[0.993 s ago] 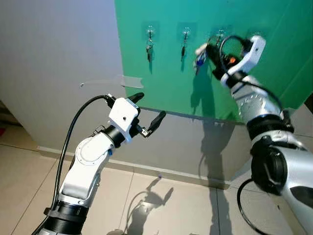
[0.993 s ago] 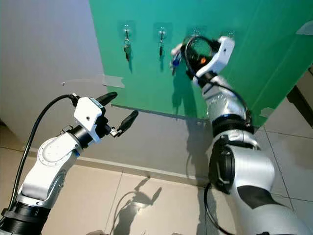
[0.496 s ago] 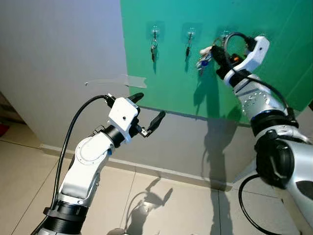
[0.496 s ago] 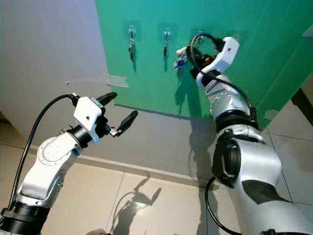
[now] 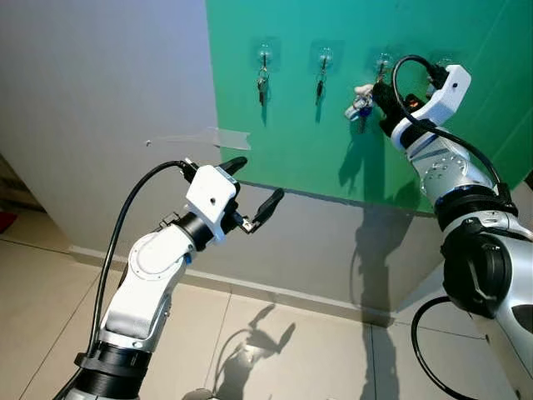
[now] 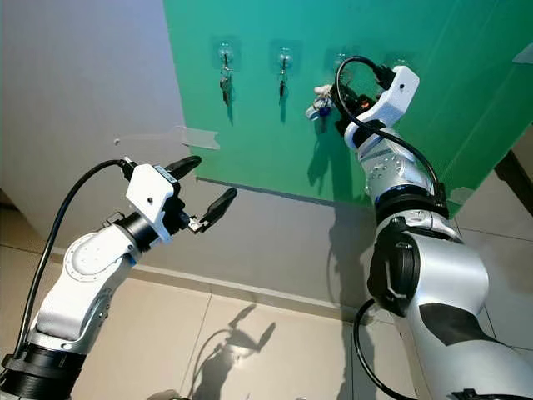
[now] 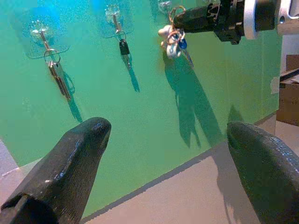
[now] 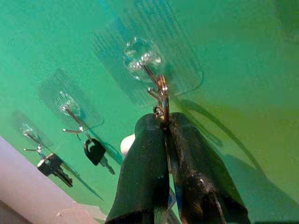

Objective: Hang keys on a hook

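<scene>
The bunch of keys point(image 5: 361, 103) is being pinched tight in the right claw point(image 8: 166, 135), its ring right at the third clear hook point(image 8: 148, 70) on the green board point(image 5: 350, 158). The left claw point(image 5: 254, 187) is being held open, well away. If the ring is let go before it is over the hook's tip, the keys could be dropped to the floor point(image 5: 291, 333).

Head stereo pair faces green board point(image 5: 291, 125) from mid-distance; both wrist cameras look at its hooks point(image 8: 142, 58), right closest.
</scene>
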You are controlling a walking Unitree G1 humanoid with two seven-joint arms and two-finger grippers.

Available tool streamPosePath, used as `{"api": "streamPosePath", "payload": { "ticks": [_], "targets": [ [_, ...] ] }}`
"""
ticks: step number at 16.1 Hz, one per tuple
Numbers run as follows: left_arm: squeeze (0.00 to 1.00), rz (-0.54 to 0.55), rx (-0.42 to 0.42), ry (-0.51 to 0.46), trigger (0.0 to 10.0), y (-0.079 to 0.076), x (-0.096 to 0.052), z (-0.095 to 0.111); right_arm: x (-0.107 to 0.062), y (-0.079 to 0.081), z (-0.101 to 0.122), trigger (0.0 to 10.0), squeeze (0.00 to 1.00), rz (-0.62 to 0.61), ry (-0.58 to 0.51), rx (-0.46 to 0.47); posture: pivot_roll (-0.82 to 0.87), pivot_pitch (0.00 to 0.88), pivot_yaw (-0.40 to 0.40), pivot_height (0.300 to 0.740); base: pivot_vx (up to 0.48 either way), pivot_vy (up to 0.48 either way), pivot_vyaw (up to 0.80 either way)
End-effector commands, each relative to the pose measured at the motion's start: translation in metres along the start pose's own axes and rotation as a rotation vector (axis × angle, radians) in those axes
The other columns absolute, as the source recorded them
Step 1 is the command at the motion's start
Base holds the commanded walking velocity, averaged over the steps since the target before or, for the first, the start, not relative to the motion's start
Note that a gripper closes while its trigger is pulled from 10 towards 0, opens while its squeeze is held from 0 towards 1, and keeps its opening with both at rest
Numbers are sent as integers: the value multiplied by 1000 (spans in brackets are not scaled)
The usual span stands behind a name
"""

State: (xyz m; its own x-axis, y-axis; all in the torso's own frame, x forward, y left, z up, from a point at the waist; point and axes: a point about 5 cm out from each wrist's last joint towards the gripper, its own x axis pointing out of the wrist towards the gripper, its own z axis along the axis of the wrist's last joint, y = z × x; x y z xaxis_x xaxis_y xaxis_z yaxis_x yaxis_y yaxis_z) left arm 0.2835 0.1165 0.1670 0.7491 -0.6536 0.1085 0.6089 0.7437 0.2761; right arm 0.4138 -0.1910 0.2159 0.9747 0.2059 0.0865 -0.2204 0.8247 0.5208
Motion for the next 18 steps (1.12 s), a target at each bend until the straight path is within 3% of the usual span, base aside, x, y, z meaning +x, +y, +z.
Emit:
{"api": "streamPosePath", "payload": {
  "ticks": [1,5,7,10,12,18],
  "targets": [
    [0,-16,-1,-8,10000,-1,1,3,0,-3,7,10000,0,-28,9,10,26,0,-10,740,0,0,0],
    [0,-26,1,-10,10000,-1,3,3,-1,-5,5,10000,0,-33,23,63,20,0,-7,740,0,0,0],
    [0,-28,0,-10,10000,-2,3,3,-3,-9,2,10000,0,-50,37,20,21,0,-8,740,0,0,0],
    [0,-21,6,-16,10000,0,3,4,-3,-7,2,10000,0,-27,22,28,18,0,-6,740,0,0,0],
    [0,-17,4,-26,10000,1,4,6,-3,-7,3,10000,1000,-20,17,34,15,0,-5,740,0,0,0],
    [0,-11,9,-23,10000,3,2,6,-3,-7,-2,10000,1000,-5,15,71,27,0,-6,740,0,0,0]
  ]
}}
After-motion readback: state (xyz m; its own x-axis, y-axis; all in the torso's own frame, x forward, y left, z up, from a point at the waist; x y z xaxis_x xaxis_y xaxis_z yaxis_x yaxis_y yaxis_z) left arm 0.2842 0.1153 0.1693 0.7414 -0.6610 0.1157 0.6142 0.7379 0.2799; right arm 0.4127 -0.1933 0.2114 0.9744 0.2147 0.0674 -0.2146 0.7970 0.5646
